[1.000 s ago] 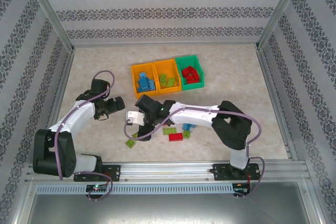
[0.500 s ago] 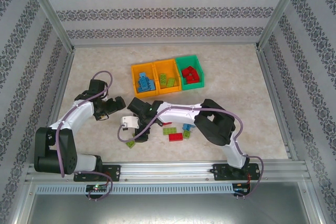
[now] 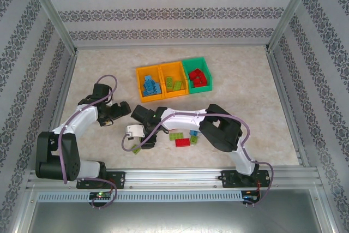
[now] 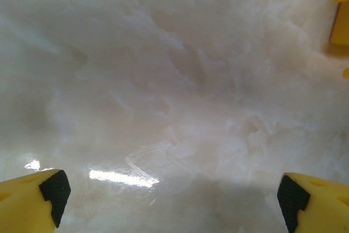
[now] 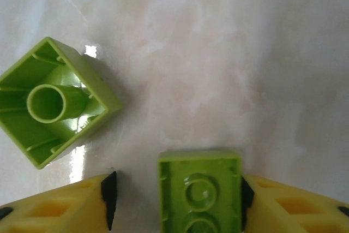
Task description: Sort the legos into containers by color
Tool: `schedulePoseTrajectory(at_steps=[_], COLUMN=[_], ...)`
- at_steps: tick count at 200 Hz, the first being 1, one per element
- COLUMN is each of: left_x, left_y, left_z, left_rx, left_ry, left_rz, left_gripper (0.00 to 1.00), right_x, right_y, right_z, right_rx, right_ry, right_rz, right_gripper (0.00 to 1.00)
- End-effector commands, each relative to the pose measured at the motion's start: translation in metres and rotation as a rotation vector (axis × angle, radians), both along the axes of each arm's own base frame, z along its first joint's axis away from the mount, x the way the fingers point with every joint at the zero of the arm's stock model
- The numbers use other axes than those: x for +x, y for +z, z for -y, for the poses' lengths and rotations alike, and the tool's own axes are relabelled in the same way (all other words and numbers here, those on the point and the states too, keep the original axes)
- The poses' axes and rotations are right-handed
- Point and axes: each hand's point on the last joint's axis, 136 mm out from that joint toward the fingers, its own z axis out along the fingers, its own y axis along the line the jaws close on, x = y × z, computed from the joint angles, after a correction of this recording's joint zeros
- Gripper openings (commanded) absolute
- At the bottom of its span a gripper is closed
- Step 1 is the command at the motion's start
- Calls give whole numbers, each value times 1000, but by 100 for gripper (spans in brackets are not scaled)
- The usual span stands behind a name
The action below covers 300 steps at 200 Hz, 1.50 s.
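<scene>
My right gripper point(image 5: 177, 195) stands low over the table around a lime green lego point(image 5: 199, 189) lying underside up. Its right pad touches the brick, while a gap remains at the left fingertip point(image 5: 106, 197). A second upturned lime lego point(image 5: 54, 102) lies just left and ahead of it. From above, this gripper point(image 3: 137, 141) is near a lime lego point(image 3: 134, 149). My left gripper point(image 3: 121, 111) hovers open over bare table. The containers stand in a row: an orange one point(image 3: 150, 100) with blue legos, an orange one point(image 3: 175, 94) with lime legos, and a green one point(image 3: 199, 88) with red legos.
Loose legos lie beside the right forearm: a lime one point(image 3: 175, 135), a red one point(image 3: 182, 142) and a blue one point(image 3: 194, 133). A corner of an orange bin point(image 4: 341, 17) shows at the right edge of the left wrist view. Metal frame posts and patterned walls enclose the table.
The right arm has come down toward the table, and its jaws have narrowed around the lime lego. The left gripper has hardly moved.
</scene>
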Motion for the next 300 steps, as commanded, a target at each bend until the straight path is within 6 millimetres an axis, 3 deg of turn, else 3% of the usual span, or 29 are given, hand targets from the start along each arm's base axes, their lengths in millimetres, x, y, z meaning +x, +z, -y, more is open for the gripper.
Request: schedulePoseTrajectory(at_steps=[1, 20, 73, 96, 125, 168, 190, 211, 225, 270, 300], left_x=[0, 1, -1, -2, -6, -16, -23, -34, -39, -44, -54], left_y=[-2, -1, 0, 3, 8, 12, 10, 5, 3, 10, 5], left_z=[-2, -2, -2, -5, -11, -9, 1, 8, 10, 28, 32], left_rx=[-2, -2, -5, 12, 43, 58, 66, 99, 107, 99, 157], left_ry=[-5, -5, 0, 7, 19, 11, -21, -56, -59, -93, -123], left_rz=[8, 13, 14, 18, 28, 34, 26, 0, 0, 32, 7], left_gripper=[99, 99, 99, 99, 100, 100, 100, 100, 100, 100, 100], right_x=[10, 16, 25, 35, 57, 114, 163, 217, 241, 288, 306], right_y=[-16, -13, -2, 17, 46, 90, 110, 117, 120, 119, 109], right_z=[9, 13, 15, 13, 17, 39, 61, 94, 109, 135, 146], right_rx=[-75, -62, -35, 42, 165, 282, 337, 342, 332, 338, 285], right_ry=[-17, -50, -103, -187, -304, -527, -715, -957, -1064, -1276, -1354], right_rz=[67, 86, 100, 41, -10, -26, -38, -21, -36, -62, -60], right_gripper=[55, 60, 37, 27, 25, 22, 22, 23, 21, 24, 28])
